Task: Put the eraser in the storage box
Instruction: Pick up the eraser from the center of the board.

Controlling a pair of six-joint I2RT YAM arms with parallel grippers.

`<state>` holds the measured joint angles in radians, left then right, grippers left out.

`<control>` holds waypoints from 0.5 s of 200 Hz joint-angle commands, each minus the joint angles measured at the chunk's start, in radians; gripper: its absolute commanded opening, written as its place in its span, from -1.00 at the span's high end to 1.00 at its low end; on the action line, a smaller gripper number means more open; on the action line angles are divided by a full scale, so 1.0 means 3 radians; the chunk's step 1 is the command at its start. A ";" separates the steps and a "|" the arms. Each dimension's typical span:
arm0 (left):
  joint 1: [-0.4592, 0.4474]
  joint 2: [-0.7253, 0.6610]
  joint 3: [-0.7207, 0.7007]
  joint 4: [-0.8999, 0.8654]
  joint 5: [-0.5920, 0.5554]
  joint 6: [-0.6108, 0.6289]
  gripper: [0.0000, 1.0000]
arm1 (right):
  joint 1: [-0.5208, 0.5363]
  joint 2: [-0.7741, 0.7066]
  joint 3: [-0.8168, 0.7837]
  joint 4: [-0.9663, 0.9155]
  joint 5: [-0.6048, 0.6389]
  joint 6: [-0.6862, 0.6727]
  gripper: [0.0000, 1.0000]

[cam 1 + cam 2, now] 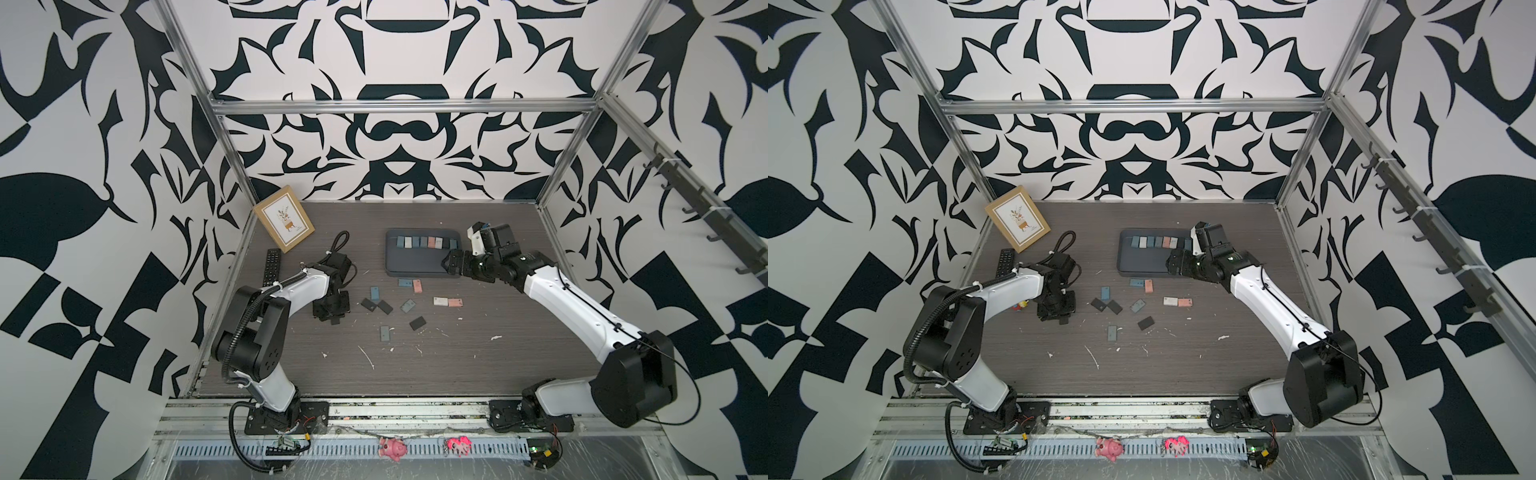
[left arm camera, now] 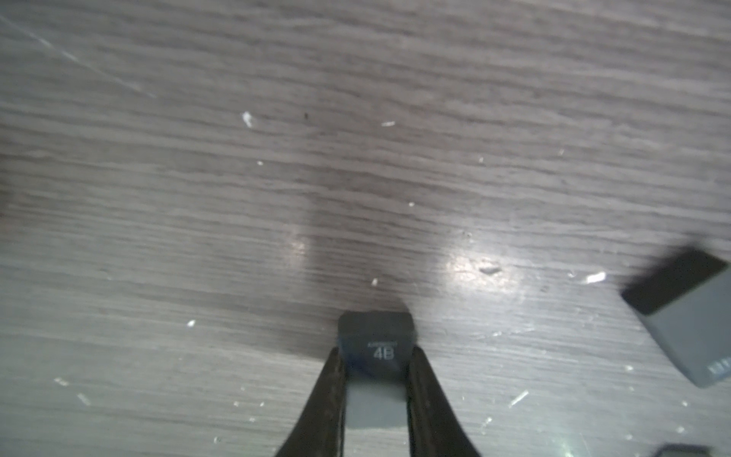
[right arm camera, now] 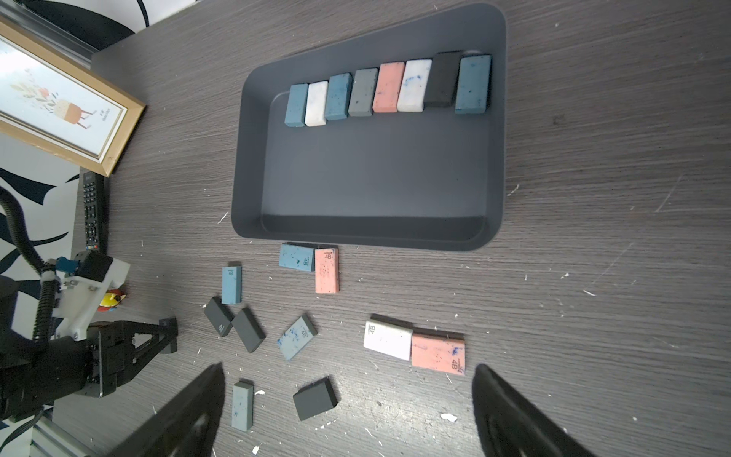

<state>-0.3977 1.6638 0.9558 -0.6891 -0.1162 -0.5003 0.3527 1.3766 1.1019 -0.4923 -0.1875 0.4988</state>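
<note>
Left gripper (image 2: 375, 358) clamped on a dark grey eraser (image 2: 375, 336); right gripper (image 1: 451, 266) spread wide.
The left arm is bent at the elbow with the wrist turned down, and the eraser, marked 4B, is pinched close to the table (image 2: 237, 198). The storage box (image 1: 415, 268) is seen well apart from that gripper, ahead and to its right, a row of erasers (image 3: 389, 89) along its far wall. The right arm is stretched out, its gripper raised near the box's right edge.
</note>
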 commanded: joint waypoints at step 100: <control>-0.0062 -0.0014 0.0362 -0.0093 0.0080 0.0105 0.58 | -0.0102 -0.0010 0.0011 0.0105 -0.0090 0.0032 -0.97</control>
<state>-0.4061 1.6642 1.0168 -0.6857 -0.1074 -0.4847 0.3347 1.3769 1.1019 -0.4881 -0.1986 0.5026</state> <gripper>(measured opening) 0.249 0.985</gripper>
